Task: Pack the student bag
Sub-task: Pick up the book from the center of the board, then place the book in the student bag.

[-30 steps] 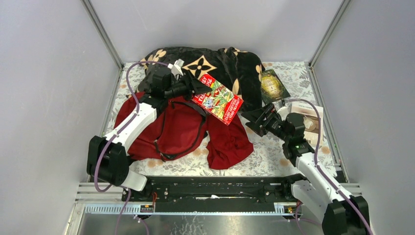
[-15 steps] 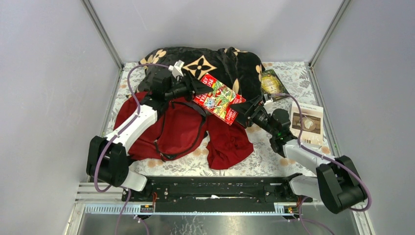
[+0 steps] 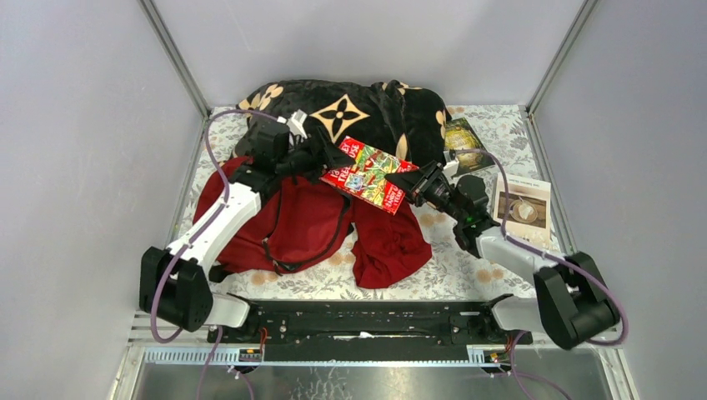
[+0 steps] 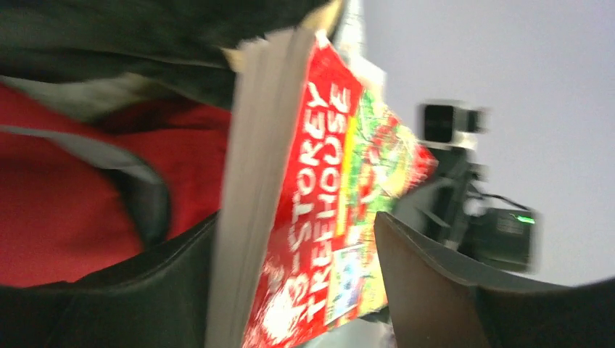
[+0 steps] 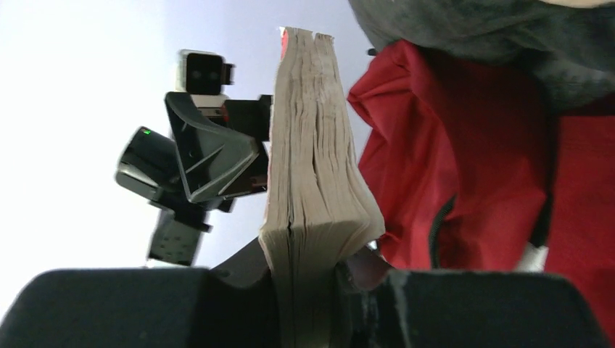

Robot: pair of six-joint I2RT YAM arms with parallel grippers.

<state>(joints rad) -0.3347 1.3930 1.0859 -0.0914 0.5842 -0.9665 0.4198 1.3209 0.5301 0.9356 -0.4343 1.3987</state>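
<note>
A thick red paperback book [image 3: 367,173] is clamped by the right gripper [image 3: 400,179], with the left gripper [image 3: 333,157] set wide around it, above the large red fabric backpack [image 3: 292,225] lying flat. The grip should be confirmed before lowering.

One student bag [image 3: 293,223] is counted, one dark-red cloth [image 3: 388,246], one black blanket [image 3: 375,117], two books, red book [image 3: 367,173] and green book [image 3: 465,146], one leaflet [image 3: 523,208].

The left arm [image 3: 218,218] had long white plastic shells and big round black joints. The right arm [image 3: 513,250] looked just the same. A thin purple cable [image 3: 208,142] ran along each arm. The black left gripper [image 3: 333,157] and the black right gripper [image 3: 403,179] had pointed, three-cornered fingers. A tiny green light [image 4: 523,219] glowed on the right wrist.
</note>
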